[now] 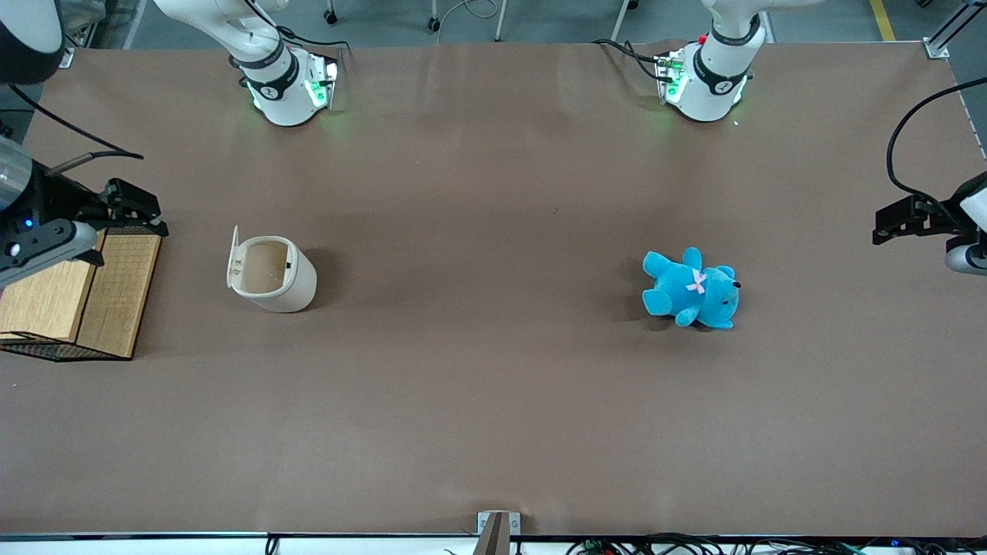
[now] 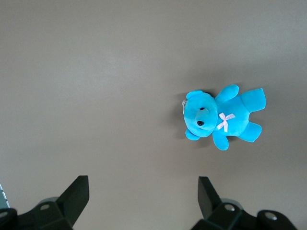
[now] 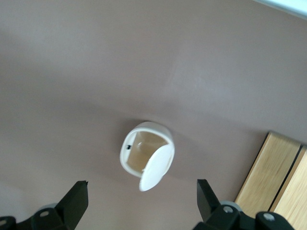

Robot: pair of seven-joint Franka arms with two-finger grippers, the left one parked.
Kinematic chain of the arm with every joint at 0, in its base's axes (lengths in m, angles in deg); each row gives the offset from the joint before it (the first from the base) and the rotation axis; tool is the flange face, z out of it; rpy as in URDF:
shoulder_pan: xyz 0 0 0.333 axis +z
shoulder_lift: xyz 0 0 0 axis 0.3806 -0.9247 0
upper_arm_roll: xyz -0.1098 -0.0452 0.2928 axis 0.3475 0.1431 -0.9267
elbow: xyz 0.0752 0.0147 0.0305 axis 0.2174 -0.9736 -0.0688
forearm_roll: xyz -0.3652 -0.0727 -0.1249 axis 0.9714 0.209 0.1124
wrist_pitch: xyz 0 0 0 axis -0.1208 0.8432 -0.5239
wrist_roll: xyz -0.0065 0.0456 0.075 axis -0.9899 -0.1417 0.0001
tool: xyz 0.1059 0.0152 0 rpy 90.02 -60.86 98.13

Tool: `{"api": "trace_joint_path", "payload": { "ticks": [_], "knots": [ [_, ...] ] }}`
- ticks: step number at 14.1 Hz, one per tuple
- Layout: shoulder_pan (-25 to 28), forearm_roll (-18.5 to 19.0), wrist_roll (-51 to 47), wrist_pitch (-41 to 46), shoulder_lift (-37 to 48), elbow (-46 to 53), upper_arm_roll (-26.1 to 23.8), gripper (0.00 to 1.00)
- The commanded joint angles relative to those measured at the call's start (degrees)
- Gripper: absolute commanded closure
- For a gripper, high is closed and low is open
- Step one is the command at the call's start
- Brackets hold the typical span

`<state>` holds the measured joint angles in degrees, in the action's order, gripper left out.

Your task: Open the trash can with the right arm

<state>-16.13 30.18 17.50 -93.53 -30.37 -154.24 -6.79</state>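
The cream-white trash can (image 1: 276, 276) stands on the brown table toward the working arm's end. Its lid (image 1: 233, 258) is swung up on its hinge and stands nearly upright on the side facing the wire basket, so the beige inside shows. In the right wrist view the trash can (image 3: 144, 148) is seen from above with its lid (image 3: 157, 167) raised. The right arm's gripper (image 1: 137, 213) hangs above the table over the basket's edge, apart from the can. The gripper (image 3: 142, 201) is open, its two black fingers (image 3: 76, 199) wide apart with nothing between them.
A wire basket with wooden blocks (image 1: 77, 297) sits at the working arm's end of the table, beside the can; the blocks (image 3: 273, 177) also show in the right wrist view. A blue teddy bear (image 1: 692, 289) (image 2: 223, 117) lies toward the parked arm's end.
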Motion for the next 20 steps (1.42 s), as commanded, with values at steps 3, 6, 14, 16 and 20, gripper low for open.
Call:
{"api": "trace_joint_path", "payload": {
  "ticks": [3, 6, 14, 16, 20],
  "knots": [
    [0.35, 4.52, -12.76, 0.96, 1.70, 2.08, 0.29, 0.00],
    [-0.43, 9.21, -13.72, -1.77, 2.40, 1.82, 0.38, 0.00],
    [-6.15, 4.99, -14.87, -3.00, 4.07, 0.94, -0.24, 0.00],
    [-5.45, 5.43, -14.87, -5.62, 6.70, -3.26, -0.32, 0.00],
    [-5.45, 5.43, -14.78, -8.36, 8.47, -7.50, -0.24, 0.00]
  ]
}}
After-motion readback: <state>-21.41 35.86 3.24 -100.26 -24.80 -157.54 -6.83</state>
